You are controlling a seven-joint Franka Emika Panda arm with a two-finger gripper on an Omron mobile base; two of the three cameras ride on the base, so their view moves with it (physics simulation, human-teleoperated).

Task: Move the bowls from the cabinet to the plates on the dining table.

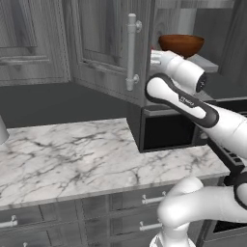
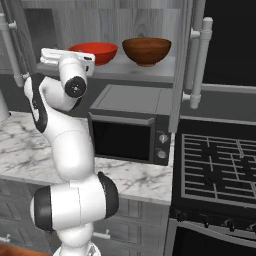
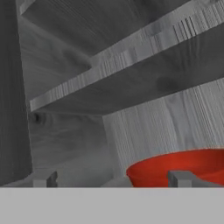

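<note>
Left base view: nothing moved yet, by the look of it. The brown bowl (image 1: 181, 44) sits on the cabinet shelf (image 1: 208, 61), far right, above the black microwave (image 1: 166, 128). The arm's hand end reaches up toward the shelf just left of that bowl; no red shows behind the wrist, the red bowl is hidden. The open cabinet door (image 1: 108, 43) w/ its long bar handle (image 1: 131, 52) hangs just left of the arm, close enough to snag if the arm swings left. Marble counter (image 1: 87, 149) near, drawers below.

Right base view: both bowls on the shelf, side by side, not touching: red bowl (image 2: 95, 52) left, brown one right. The hand is level w/ the shelf, right at the red bowl's left rim, partly covering it. The fingers can't be made out here. Right door w/ handle (image 2: 200, 65) stands beside the brown bowl. Microwave directly under the shelf, stove (image 2: 220, 165) to the right. The plates and dining table are elsewhere, so the whole carry is left: 2 bowls, 0 delivered.

Hand view: gripper (image 3: 113, 178) spread wide, nothing betw the tips. Red bowl's rim sits low right, the right fingertip (image 3: 180, 177) in front of it, the left tip off to the side. Grasp not yet made. Shelf board and cabinet wall (image 3: 144, 127) close behind, so tight clearance overhead.
</note>
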